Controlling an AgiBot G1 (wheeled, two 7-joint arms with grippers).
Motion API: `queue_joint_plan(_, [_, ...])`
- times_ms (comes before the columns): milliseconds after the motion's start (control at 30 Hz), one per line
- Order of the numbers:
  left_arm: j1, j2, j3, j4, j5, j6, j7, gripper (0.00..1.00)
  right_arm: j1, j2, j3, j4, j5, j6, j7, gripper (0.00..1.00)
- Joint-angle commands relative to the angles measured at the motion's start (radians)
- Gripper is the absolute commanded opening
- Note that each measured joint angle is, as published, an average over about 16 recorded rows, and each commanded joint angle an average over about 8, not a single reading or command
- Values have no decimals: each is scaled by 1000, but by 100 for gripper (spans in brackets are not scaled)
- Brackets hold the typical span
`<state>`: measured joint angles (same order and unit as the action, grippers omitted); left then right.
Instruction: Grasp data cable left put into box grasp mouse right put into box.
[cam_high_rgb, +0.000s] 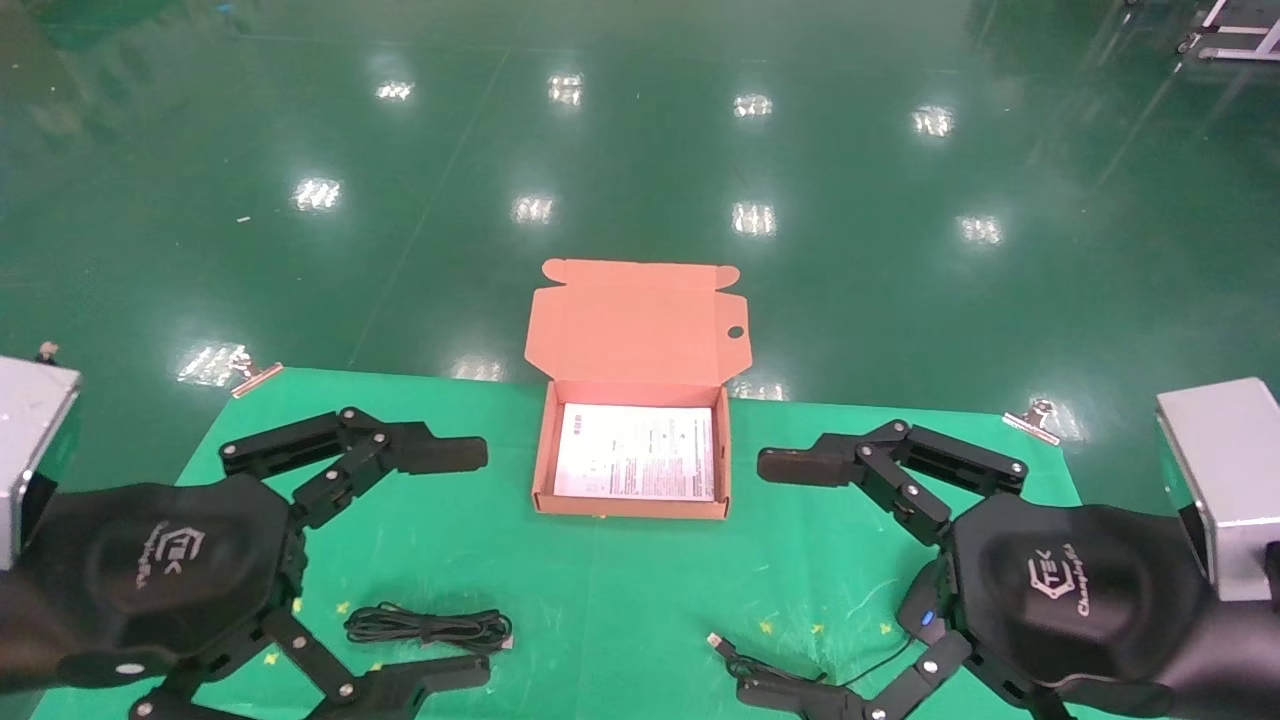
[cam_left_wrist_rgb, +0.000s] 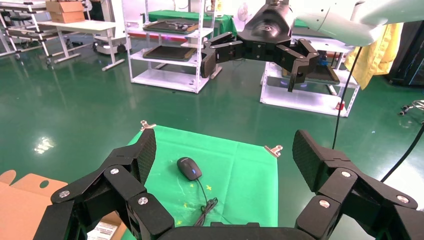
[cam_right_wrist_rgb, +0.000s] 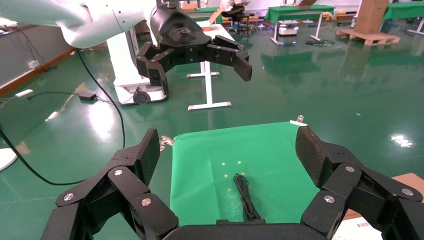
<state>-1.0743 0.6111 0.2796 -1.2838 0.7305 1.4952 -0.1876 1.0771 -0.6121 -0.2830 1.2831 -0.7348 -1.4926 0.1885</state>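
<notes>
Green cloth (cam_high_rgb: 620, 600): mouse (cam_left_wrist_rgb: 189, 168) mostly hidden in head view.

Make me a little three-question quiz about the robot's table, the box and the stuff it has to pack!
1. True or false: the cardboard box already has the mouse inside it.
2. Which thing lies nearer the left tool?
A. the data cable
B. the mouse
C. a metal clip at the cloth's corner
3. Fill in the word: the box lid is standing ____.

Key
1. False. Only a white printed sheet lies in the box; the mouse sits on the green cloth under the right tool.
2. A. The coiled cable lies between the left tool's open fingers.
3. Open, tilted back away from the robot.
</notes>
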Motion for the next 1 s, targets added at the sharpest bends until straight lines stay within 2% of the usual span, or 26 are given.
queue_joint_plan(33, [0,0,0,0,0,0,0,100,0,0,0,0,0,0,0,100])
queue_joint_plan(1000, [-2,2,2,2,3,-3,1,100,0,0,0,0,1,0,0,100])
